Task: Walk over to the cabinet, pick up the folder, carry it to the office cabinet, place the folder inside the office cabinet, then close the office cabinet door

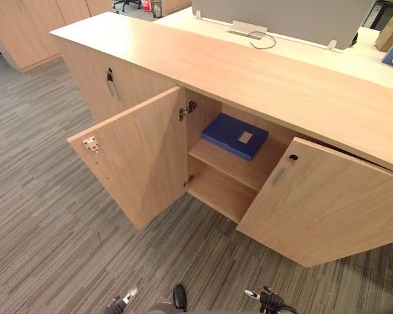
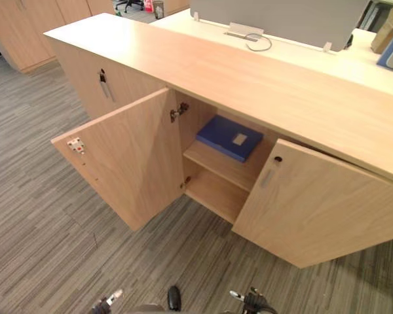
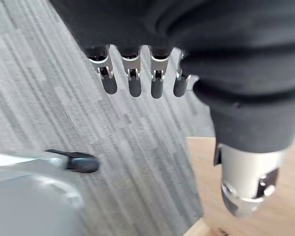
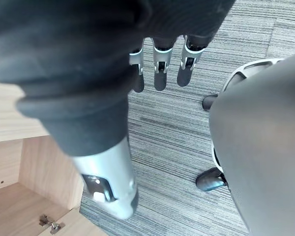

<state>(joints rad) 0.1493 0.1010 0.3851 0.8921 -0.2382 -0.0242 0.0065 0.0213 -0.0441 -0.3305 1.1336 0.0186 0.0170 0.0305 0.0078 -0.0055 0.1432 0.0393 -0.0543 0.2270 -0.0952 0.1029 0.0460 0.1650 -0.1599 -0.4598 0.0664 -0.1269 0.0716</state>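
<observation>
carpet point(image 1: 52, 216), blue folder point(image 1: 234, 135) on cabinet shelf point(image 1: 243, 172)

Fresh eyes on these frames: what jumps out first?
The blue folder lies flat on the upper shelf inside the office cabinet, bright against all the light wood. Next, the left door and right door, both standing open toward the camera. The left robot hand and right robot hand hang with straight fingers over the striped grey carpet, holding nothing.

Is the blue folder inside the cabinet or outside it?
Inside. The folder lies flat on the upper shelf of the cabinet; its left door and right door stand open.
</observation>
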